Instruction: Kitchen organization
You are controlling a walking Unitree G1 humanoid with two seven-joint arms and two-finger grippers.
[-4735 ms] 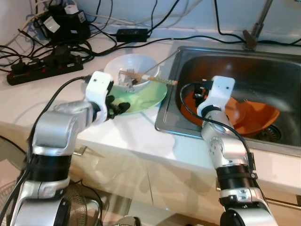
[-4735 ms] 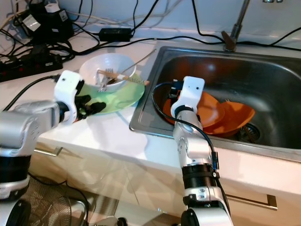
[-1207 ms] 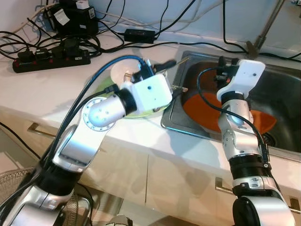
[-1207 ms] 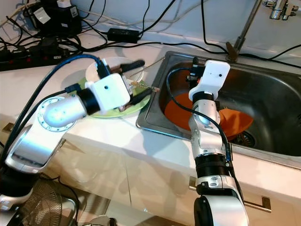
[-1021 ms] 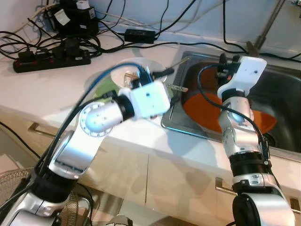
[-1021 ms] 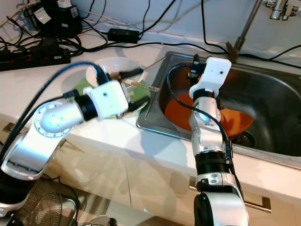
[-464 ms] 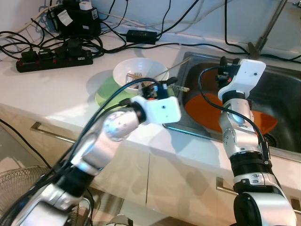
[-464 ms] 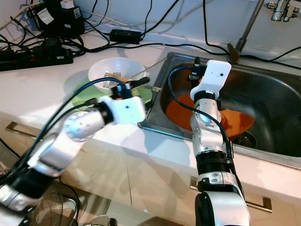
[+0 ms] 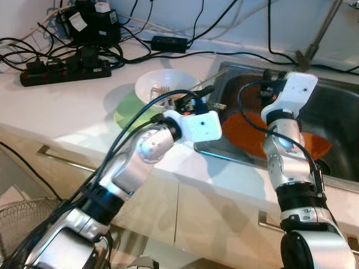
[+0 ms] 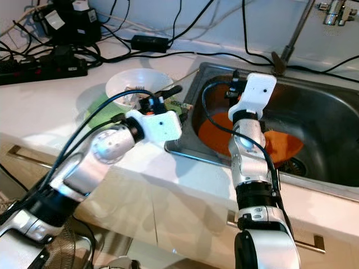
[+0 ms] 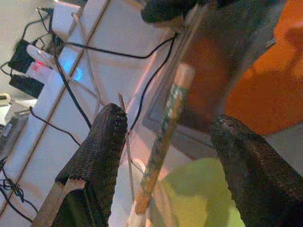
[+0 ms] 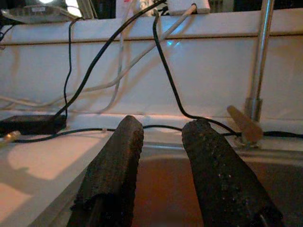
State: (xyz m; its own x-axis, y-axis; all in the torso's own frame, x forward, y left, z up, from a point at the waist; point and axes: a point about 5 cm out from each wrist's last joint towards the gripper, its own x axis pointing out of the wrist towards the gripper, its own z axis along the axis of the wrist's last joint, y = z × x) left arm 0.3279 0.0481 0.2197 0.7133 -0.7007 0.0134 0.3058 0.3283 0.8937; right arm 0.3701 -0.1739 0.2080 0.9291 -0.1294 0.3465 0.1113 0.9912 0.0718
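Note:
A white bowl (image 9: 160,87) holding utensils rests on a green plate (image 9: 128,110) on the counter, left of the sink (image 9: 336,92). A green-patterned chopstick (image 11: 163,137) reaches from the bowl out over the sink's edge. My left gripper (image 9: 197,98) hovers at the bowl's sink side, open, its fingers (image 11: 106,146) wide on either side of the chopstick without touching it. Orange dishes (image 9: 247,126) lie in the sink. My right gripper (image 9: 268,85) hangs above them, open and holding nothing, pointing at the back wall (image 12: 163,125).
A faucet (image 9: 311,39) rises behind the sink. A black power strip (image 9: 61,70), adapters and many cables cover the counter's back left. Bare white counter lies in front of the plate, with cabinet fronts below.
My left arm has swung right and forward across the bowl, and its fingers now straddle the chopstick near the sink's edge. The right arm has risen.

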